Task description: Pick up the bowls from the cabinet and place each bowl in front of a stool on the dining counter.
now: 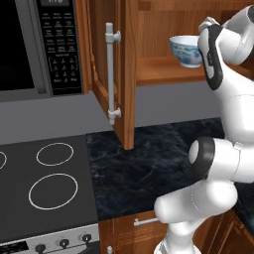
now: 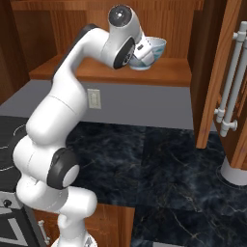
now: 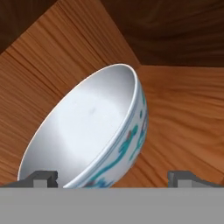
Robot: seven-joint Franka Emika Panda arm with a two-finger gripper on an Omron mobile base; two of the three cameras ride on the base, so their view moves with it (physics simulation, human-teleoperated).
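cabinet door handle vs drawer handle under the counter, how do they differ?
The cabinet door handle stands vertical; the drawer handle lies horizontal. The cabinet door handle sits up high on the open door, while the drawer handle is down below the counter edge. The cabinet door handle looks longer and thicker. Both are silver bars.

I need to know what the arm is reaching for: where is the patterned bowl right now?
The patterned bowl sits on the open cabinet's shelf, right of the door handle in the left base view, with the open claw close at its rim.

Arm [image 2: 62, 111] raised high, tool [image 3: 113, 177] spread wide.
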